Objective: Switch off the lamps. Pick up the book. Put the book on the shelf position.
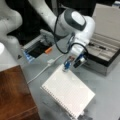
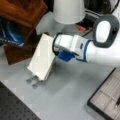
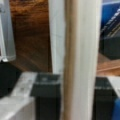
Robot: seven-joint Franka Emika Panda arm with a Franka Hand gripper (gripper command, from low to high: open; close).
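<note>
Now the gripper (image 1: 68,65) is clamped on the book (image 1: 68,93) at its top edge, holding it tilted above the table (image 1: 105,100), with the shelf (image 1: 12,95) at about nine o'clock of it in a front view. Thin, light and probably floppy, it seems best pinched near an edge. Its underside stays hidden, and no lamp state is readable.

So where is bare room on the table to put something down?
Free: the grey table between the book and the open grey case, and the wooden block's top. Crowded: around the white cable and the dark tray, and where the gripper holds the book's edge.
</note>
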